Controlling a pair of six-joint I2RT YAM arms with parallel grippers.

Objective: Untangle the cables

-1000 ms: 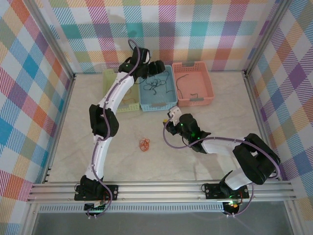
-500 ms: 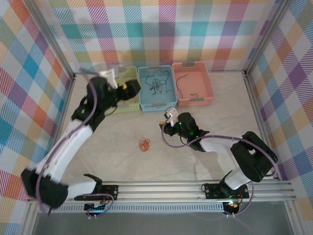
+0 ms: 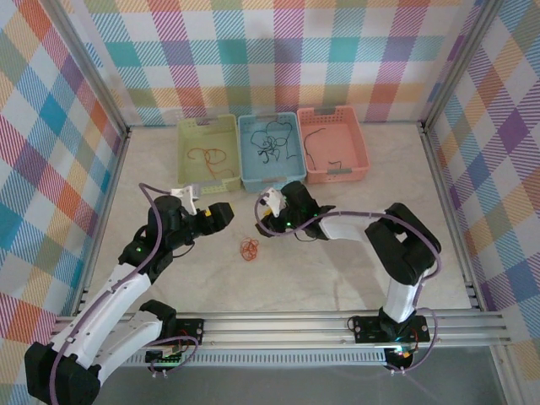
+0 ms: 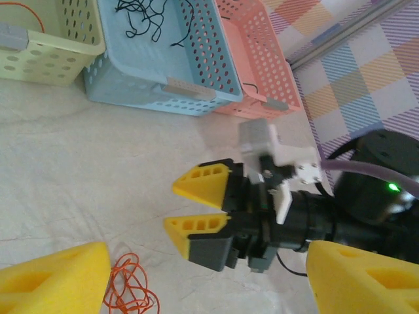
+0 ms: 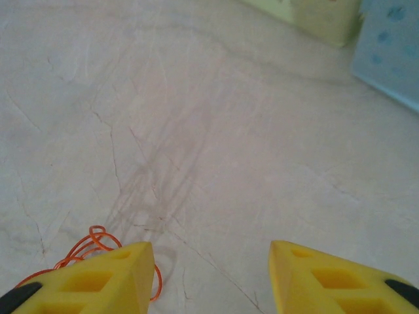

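Coil of red-orange cable [image 3: 249, 248], one, lies mid-tabletop, rounded, with no clear long axis. We count three baskets [image 3: 272, 182] at the far edge holding further cables [image 3: 272, 143]. Left gripper [image 3: 226, 213] gapes wide and right gripper [image 5: 213, 252] stands half-spread, both empty and flanking the coil.

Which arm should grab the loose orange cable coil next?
Probably right: the orange cable coil sits close to the half-open right gripper's fingers, but off to one side of the left gripper.

L end effector [image 3: 230, 211] facing R end effector [image 3: 262, 218], gap prob tight | baskets [image 3: 272, 183] rear | table [image 3: 354, 266] R side free
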